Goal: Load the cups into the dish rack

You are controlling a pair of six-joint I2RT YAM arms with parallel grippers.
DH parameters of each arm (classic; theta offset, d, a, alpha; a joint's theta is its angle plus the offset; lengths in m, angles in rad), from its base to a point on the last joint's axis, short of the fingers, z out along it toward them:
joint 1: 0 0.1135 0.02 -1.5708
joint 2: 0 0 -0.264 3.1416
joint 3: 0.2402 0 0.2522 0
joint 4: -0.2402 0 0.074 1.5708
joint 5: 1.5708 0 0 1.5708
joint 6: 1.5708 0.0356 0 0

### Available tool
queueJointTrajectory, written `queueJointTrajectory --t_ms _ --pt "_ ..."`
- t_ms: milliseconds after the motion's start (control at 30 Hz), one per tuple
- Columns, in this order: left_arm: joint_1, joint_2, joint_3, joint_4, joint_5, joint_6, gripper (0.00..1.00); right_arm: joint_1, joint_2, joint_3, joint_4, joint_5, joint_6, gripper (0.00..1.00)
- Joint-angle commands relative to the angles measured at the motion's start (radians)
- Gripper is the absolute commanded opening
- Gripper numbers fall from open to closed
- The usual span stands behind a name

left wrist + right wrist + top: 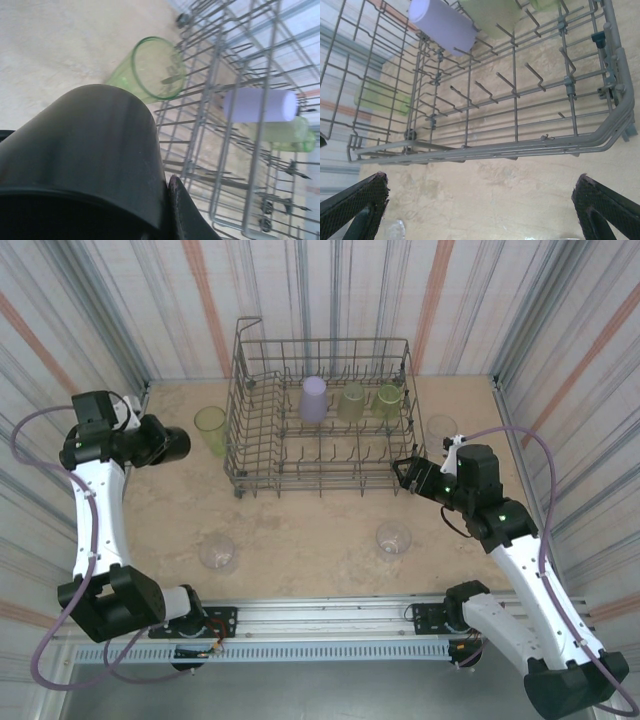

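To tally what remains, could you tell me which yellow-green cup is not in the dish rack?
The yellow-green cup on the table left of the dish rack; the other two sit inside, beside the lavender cup.

Top camera: mounted high, above and behind the arm bases, looking down and forward. It takes in the whole dish rack at the far middle, from a distance. Left wrist camera: close off the rack's left side, next to the green cup standing outside it, and it faces across the wires at a tilt. Right wrist camera: raised well above the table, just off the rack's near right corner, facing in over its floor. All three views share the rack and the lavender cup inside it.
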Motion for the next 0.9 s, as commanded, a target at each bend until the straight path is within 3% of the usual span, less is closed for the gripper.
queueJointTrajectory --t_ms 0,500,867 --pt "0.007 -0.065 0.055 0.139 0.129 -0.023 0.00 0.007 0.003 0.007 0.017 0.011 0.020 0.99" --pt "0.002 -0.142 0.054 0.410 0.339 -0.115 0.00 0.008 0.035 0.014 0.036 -0.033 0.029 0.99" --pt "-0.174 -0.121 0.081 0.477 0.376 -0.017 0.00 0.016 0.105 0.028 0.137 -0.148 0.084 0.99"
